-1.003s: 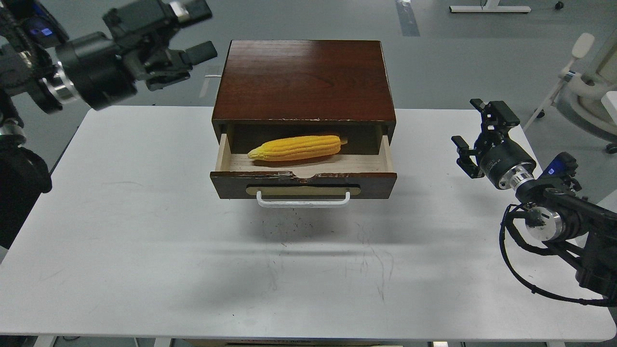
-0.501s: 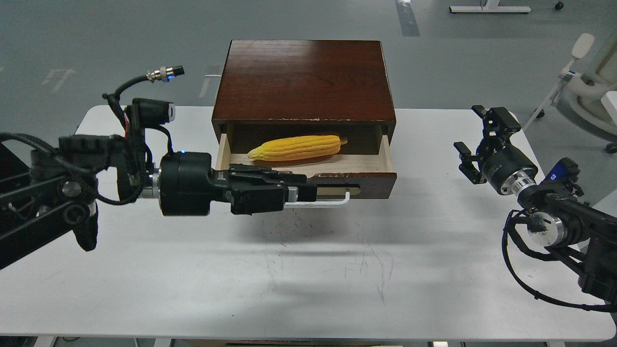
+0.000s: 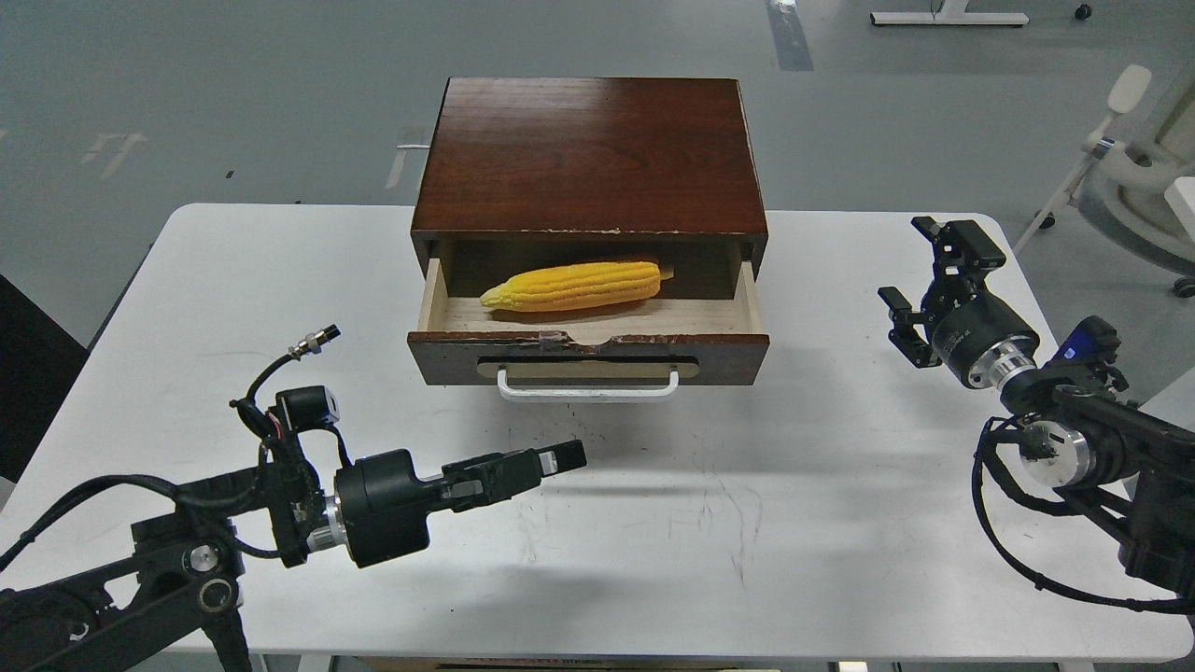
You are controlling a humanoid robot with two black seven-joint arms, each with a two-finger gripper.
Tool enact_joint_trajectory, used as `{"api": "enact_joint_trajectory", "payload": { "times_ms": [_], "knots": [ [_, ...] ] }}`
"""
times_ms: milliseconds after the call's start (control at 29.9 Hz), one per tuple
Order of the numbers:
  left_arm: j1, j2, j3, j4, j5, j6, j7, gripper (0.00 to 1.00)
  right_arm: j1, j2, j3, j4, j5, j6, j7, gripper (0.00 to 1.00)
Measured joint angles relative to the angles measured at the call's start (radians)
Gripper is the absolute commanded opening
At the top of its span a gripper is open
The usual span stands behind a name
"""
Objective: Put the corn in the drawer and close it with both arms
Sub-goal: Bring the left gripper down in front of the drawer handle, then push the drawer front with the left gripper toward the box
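The yellow corn point(image 3: 574, 285) lies on its side inside the open drawer point(image 3: 597, 353), tapered end to the left. The drawer sticks out of the dark wooden cabinet point(image 3: 588, 154) and its white bar handle point(image 3: 588, 388) faces me. My left gripper point(image 3: 558, 457) hovers well above the table, in front of the drawer and its handle, pointing right. It is seen side-on, so I cannot tell its fingers apart. My right gripper point(image 3: 908, 264) is open and empty, well to the right of the drawer.
The cabinet stands at the back middle of the white table point(image 3: 653, 523). A white chair point(image 3: 1134, 159) stands on the floor beyond the table's right end. The left arm's cable plug point(image 3: 316, 340) sticks up above its wrist.
My left arm swung from high at the back left down across the drawer front, then lower and nearer to me. The right gripper has barely moved. The corn and drawer are unmoved.
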Motion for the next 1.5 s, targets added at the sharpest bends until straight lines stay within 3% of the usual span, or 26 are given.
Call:
{"api": "enact_joint_trajectory", "payload": {
  "times_ms": [267, 501, 1504],
  "knots": [
    [0.019, -0.049, -0.022, 0.078, -0.018, 0.057, 0.062, 0.00, -0.003, -0.003, 0.000, 0.000, 0.000, 0.001, 0.000, 0.98],
    [0.029, -0.065, -0.024, 0.098, -0.017, 0.065, 0.080, 0.00, -0.006, -0.003, 0.000, 0.000, 0.000, 0.001, 0.000, 0.98],
    [0.008, -0.128, -0.045, 0.181, -0.021, 0.060, 0.092, 0.00, -0.016, 0.002, 0.002, -0.001, 0.001, -0.002, 0.000, 0.98]
  ]
}}
